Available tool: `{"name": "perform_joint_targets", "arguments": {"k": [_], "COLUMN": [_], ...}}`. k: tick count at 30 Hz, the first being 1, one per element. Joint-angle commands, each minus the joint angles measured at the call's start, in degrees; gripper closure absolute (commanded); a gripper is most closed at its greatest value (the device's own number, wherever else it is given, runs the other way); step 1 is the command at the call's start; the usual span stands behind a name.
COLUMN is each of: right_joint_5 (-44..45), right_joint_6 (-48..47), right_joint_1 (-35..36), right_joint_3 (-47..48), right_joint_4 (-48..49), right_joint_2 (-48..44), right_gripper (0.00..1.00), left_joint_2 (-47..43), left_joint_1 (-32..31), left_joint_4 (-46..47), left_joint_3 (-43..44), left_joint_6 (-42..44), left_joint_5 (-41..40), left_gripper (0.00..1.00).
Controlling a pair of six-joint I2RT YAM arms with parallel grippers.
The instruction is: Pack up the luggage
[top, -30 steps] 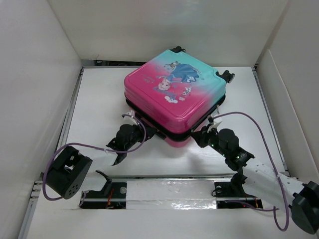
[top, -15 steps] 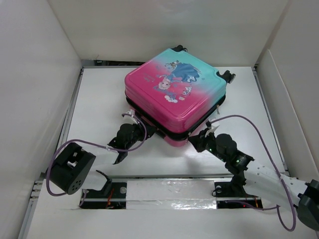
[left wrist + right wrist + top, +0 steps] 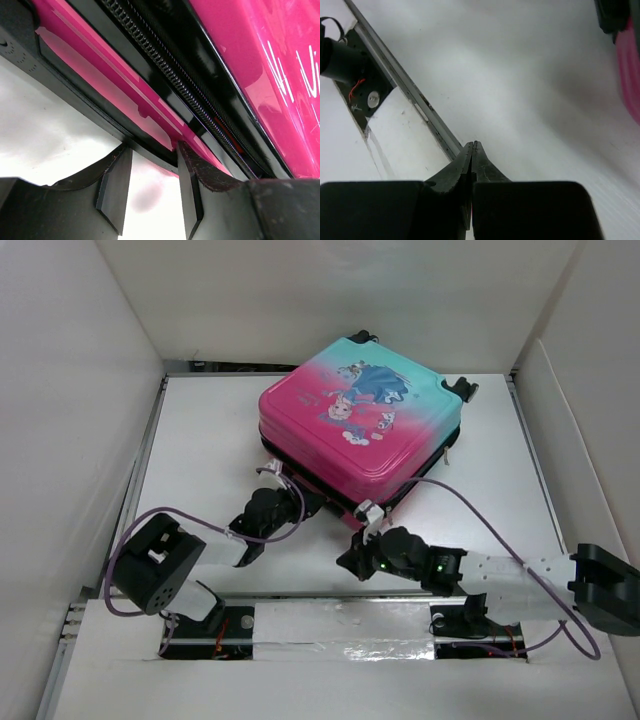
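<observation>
Left gripper (image 3: 150,167): fingers closed on the luggage's black side handle, tips at the near lower rim of the luggage (image 3: 365,430), just under its zipper (image 3: 172,82). Right gripper (image 3: 472,150): clenched on nothing, over bare worktop (image 3: 200,440), just beside the luggage's near corner. The luggage lies flat and closed, printed shell up, mid-worktop.

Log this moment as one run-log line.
luggage: shells together, flat on table | left gripper: closed on handle, at luggage's near zipper edge | right gripper: shut, empty, over bare table
</observation>
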Motion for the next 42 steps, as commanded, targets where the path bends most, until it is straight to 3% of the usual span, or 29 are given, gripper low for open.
{"name": "perform_joint_targets", "arguments": {"k": [1,5,9,10,12,17,19,21,26,32,42], "right_joint_5": [9.89,21.99,22.22,21.51,20.63,18.97,17.12,15.27,15.53,10.36,9.03], "right_joint_6": [0.72,3.08,3.62,3.79,4.67,5.91,3.89,0.91,-4.10,-9.11,-14.04], "right_joint_1": [1.95,1.95,-2.86,-4.01,-6.57,-10.70,-12.98,-14.30,-17.20,-19.67,-20.28], "right_joint_3": [7.94,4.97,0.14,-0.48,-1.71,-3.74,-3.83,-3.22,-0.93,-0.66,0.47], "right_joint_4": [0.06,-7.52,-14.30,-18.22,-21.14,-25.82,-23.73,-22.40,-20.02,-13.62,-10.35], "right_joint_2": [2.44,-5.18,-18.01,-22.30,-25.67,-30.17,-29.47,-27.36,-22.44,-18.66,-18.22], "right_gripper": [1.00,0.98,0.71,0.60,0.54,0.58,0.59,0.53,0.48,0.49,0.53], "left_joint_2": [-1.08,-4.69,-7.59,-7.68,-7.68,-7.42,-7.59,-7.51,-7.42,-6.80,-4.87], "left_joint_1": [-2.01,-2.01,-2.01,-2.01,-2.01,-2.01,-2.01,-2.01,-2.01,-2.01,-2.01], "left_joint_4": [5.38,1.52,-0.95,-0.86,-1.04,-0.95,-0.95,-1.13,-1.39,-1.30,-0.43], "left_joint_3": [2.02,0.53,0.00,0.00,0.17,0.35,0.35,0.43,0.35,0.26,0.70], "left_joint_6": [2.61,4.10,4.81,4.72,4.98,4.98,5.07,5.07,5.07,5.07,4.81], "left_joint_5": [2.98,0.43,-1.07,-1.16,-0.98,-0.54,-0.63,-0.46,-0.28,0.07,0.86], "left_gripper": [1.00,1.00,1.00,1.00,1.00,1.00,1.00,1.00,1.00,1.00,1.00]}}
